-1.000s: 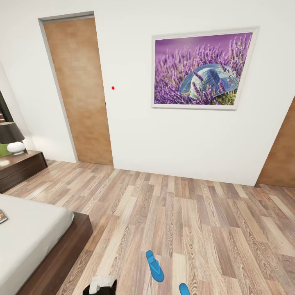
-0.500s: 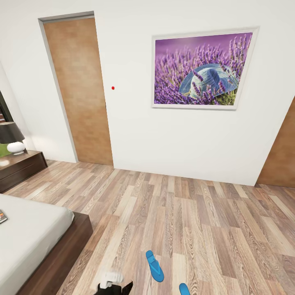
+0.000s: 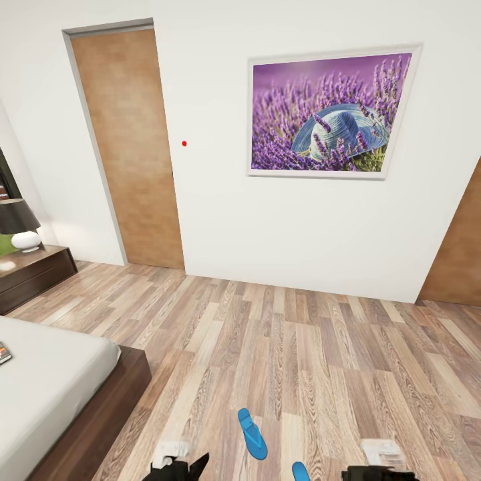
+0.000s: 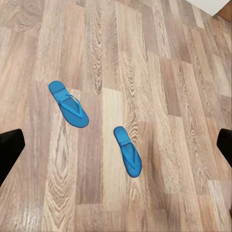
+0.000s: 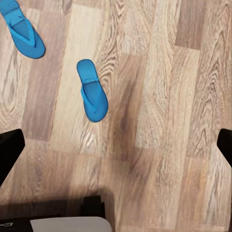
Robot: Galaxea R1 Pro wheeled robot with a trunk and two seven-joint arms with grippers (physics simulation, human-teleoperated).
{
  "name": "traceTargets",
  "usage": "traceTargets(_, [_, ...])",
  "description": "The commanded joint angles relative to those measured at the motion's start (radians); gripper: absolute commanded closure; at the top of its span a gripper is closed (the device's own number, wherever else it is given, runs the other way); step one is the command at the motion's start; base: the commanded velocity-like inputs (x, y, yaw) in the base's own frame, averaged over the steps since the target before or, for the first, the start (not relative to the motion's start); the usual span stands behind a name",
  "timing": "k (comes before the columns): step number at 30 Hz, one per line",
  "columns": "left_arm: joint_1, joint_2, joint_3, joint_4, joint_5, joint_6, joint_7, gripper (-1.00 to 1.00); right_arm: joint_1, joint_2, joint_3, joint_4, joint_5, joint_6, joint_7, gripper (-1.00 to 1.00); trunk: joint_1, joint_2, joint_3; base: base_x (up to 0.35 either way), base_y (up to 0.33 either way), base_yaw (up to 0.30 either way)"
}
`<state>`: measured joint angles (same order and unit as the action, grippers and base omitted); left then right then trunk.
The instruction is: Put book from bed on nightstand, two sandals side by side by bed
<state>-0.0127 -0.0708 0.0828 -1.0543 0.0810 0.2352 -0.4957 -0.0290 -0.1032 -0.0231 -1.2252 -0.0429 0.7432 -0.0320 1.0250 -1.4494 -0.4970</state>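
sandals (image 4: 96,130) apart on floor (image 4: 183,96); both fingers' tips spread wide

Home bedroom: bed (image 3: 47,381), nightstand (image 3: 33,274) with lamp (image 3: 19,224), framed lavender picture (image 3: 331,113), wood-plank floor (image 3: 321,354)

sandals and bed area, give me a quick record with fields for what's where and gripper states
sandals: two blue sandals flat on the wood floor, apart, not side by side
bed: bed at the head view's lower left
book: book on the mattress at the picture's left edge
nightstand: nightstand carrying a lamp
left gripper: left gripper open, holding nothing
right gripper: right gripper open, holding nothing
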Motion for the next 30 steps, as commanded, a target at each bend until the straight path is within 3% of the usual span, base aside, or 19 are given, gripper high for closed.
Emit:
traceTargets(1, [-0.001,-0.001,0.007,-0.001,0.012,0.006,-0.006,-1.0,-0.031,0.009,0.005,0.0,-0.004,0.022,-0.004,-1.0,0.0,-0.001,-0.001,0.0,0.0,0.0])
traceTargets(3, [-0.001,0.0,0.011,-0.003,0.015,0.0,-0.006,-1.0,-0.081,0.037,0.015,0.02,-0.003,0.052,-0.005,-1.0,0.0,-0.001,-0.001,0.0,0.0,0.0])
traceTargets(6, [-0.001,0.0,0.012,-0.005,0.018,-0.006,-0.007,-1.0,-0.157,0.079,0.025,0.145,-0.003,0.106,-0.004,-1.0,0.0,-0.001,-0.001,0.0,0.0,0.0])
traceTargets(8, [-0.001,0.0,0.012,-0.005,0.018,-0.007,-0.007,-1.0,-0.183,0.085,0.027,0.192,-0.003,0.116,-0.003,-1.0,0.0,-0.001,-0.001,0.0,0.0,0.0])
traceTargets(11, [-0.001,-0.001,0.012,-0.005,0.019,-0.008,-0.007,-1.0,-0.272,0.092,0.029,0.294,-0.002,0.128,-0.003,-1.0,0.0,-0.001,-0.001,0.0,0.0,0.0])
traceTargets(15, [-0.001,0.0,0.013,-0.004,0.019,-0.008,-0.007,-1.0,-0.343,0.094,0.032,0.406,0.003,0.132,-0.003,-1.0,0.0,-0.001,-0.001,0.0,0.0,0.0])
traceTargets(19, [-0.001,0.0,0.013,-0.004,0.019,-0.008,-0.007,-1.0,-0.363,0.09,0.033,0.454,0.037,0.133,-0.002,-1.0,0.0,-0.001,-0.001,0.0,0.0,0.0])
traceTargets(22, [-0.001,0.0,0.013,-0.004,0.019,-0.008,-0.006,-1.0,-0.367,0.084,0.033,0.451,0.049,0.134,-0.001,-1.0,0.0,-0.001,-0.001,0.0,0.0,0.0])
traceTargets(27, [-0.001,0.0,0.013,-0.003,0.018,-0.009,-0.006,-1.0,-0.369,0.043,0.032,0.402,0.053,0.136,0.01,-1.0,0.0,-0.001,-0.001,0.0,0.0,0.0])
traceTargets(30, [-0.001,0.0,0.014,-0.002,0.018,-0.009,-0.005,-1.0,-0.37,0.033,0.032,0.385,0.052,0.137,0.031,-1.0,0.0,-0.001,-0.001,0.0,0.0,0.0])
